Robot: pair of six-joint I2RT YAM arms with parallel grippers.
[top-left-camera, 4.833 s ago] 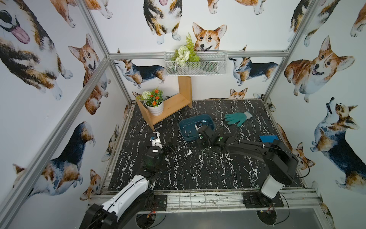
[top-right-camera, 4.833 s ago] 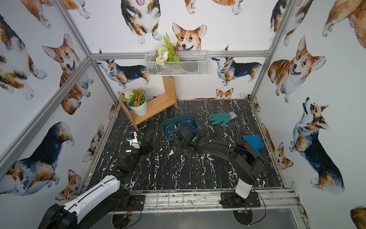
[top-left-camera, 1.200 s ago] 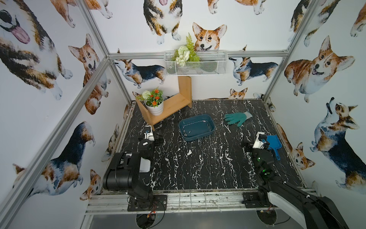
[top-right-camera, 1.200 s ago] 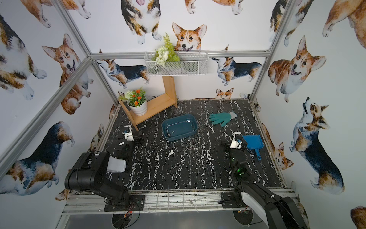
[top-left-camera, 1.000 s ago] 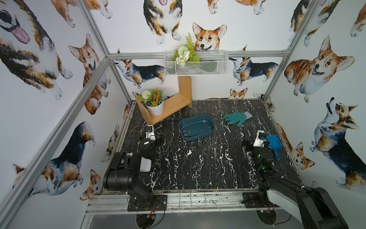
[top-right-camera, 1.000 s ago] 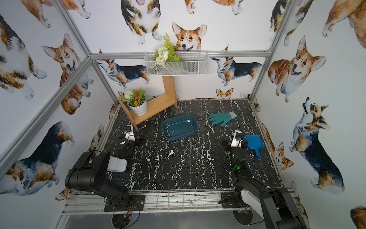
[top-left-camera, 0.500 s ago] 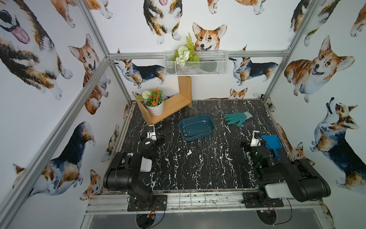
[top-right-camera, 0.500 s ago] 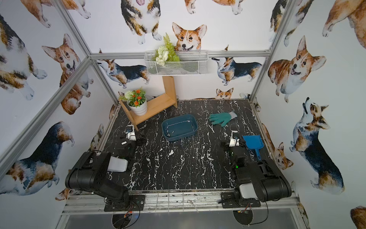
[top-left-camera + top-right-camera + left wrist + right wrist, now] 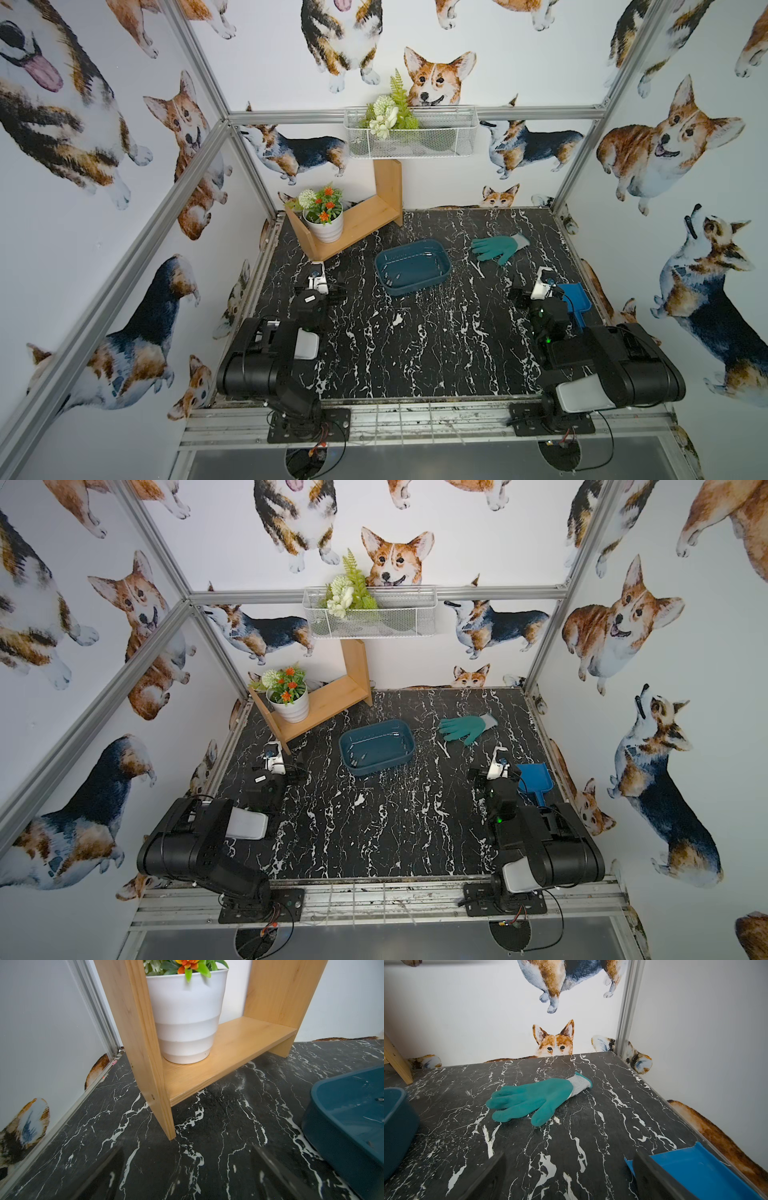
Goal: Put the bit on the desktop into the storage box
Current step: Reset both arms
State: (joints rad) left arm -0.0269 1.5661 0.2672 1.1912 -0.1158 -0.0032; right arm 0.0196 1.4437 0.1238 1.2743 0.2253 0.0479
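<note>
The storage box (image 9: 413, 268) (image 9: 377, 748), a dark teal tub, sits mid-desktop, and its wall also shows in the left wrist view (image 9: 349, 1126) and the right wrist view (image 9: 396, 1126). Small slender pieces (image 9: 379, 1099) lie on its floor. On the veined black marble I cannot pick out a bit. My left gripper (image 9: 321, 289) (image 9: 190, 1176) hovers open and empty left of the box, facing the wooden shelf. My right gripper (image 9: 538, 293) (image 9: 569, 1178) is open and empty at the right, one finger beside the blue scoop.
A wooden shelf (image 9: 357, 220) (image 9: 228, 1049) with a white flower pot (image 9: 324, 226) stands at the back left. A teal glove (image 9: 498, 247) (image 9: 533, 1099) lies at the back right. The bright blue scoop (image 9: 575, 297) (image 9: 695, 1169) lies by the right wall. A wire basket (image 9: 411, 135) hangs on the back wall.
The right arm, earlier stretched out over the storage box, has drawn back to the right side and folded up near its base. The left arm had folded back earlier and has barely moved since.
</note>
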